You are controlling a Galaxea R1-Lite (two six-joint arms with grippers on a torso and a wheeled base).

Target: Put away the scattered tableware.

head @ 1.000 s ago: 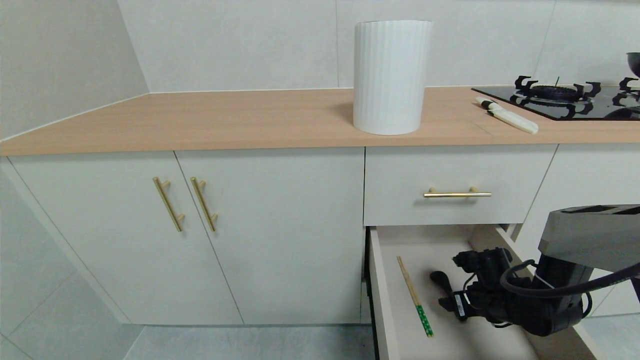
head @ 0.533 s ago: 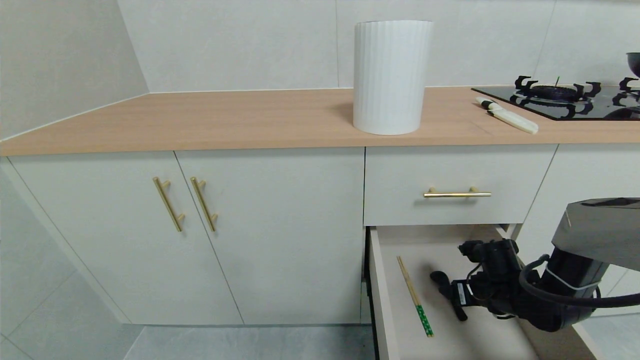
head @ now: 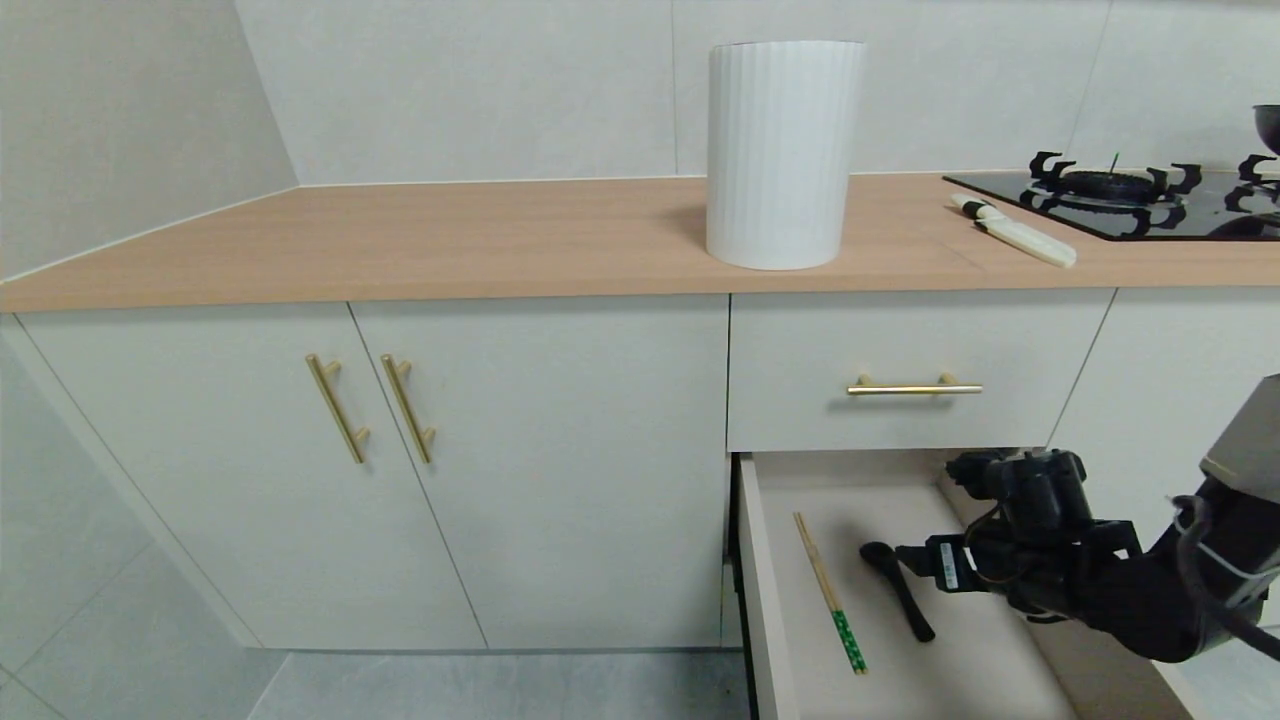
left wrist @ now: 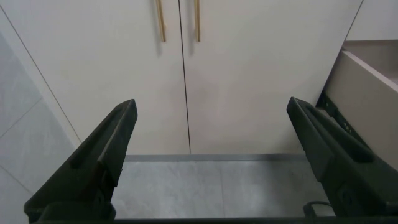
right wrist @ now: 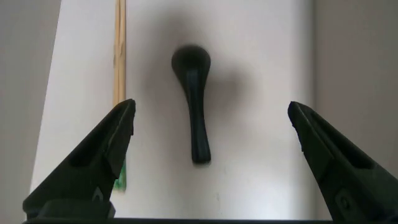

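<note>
The lower drawer [head: 762,580] stands pulled out. On its floor lie a pair of wooden chopsticks with green ends [head: 828,605] [right wrist: 119,62] and, to their right, a black spoon [head: 897,590] [right wrist: 195,112]. My right gripper [head: 940,510] [right wrist: 211,111] hangs open just above and right of the spoon, holding nothing. A cream-handled knife [head: 1015,232] rests on the wooden counter near the hob. My left gripper [left wrist: 211,107] is open and empty, low down, facing the cabinet doors [left wrist: 186,68].
A tall white ribbed container [head: 782,155] stands on the counter [head: 450,235]. The black gas hob [head: 1120,195] is at the far right. The upper drawer with its gold handle [head: 915,388] is closed above the open one. Two closed cabinet doors [head: 380,460] lie to the left.
My right gripper has drawn back to the right and upward from the spoon. The whole spoon now lies free on the drawer floor. The chopsticks have not moved.
</note>
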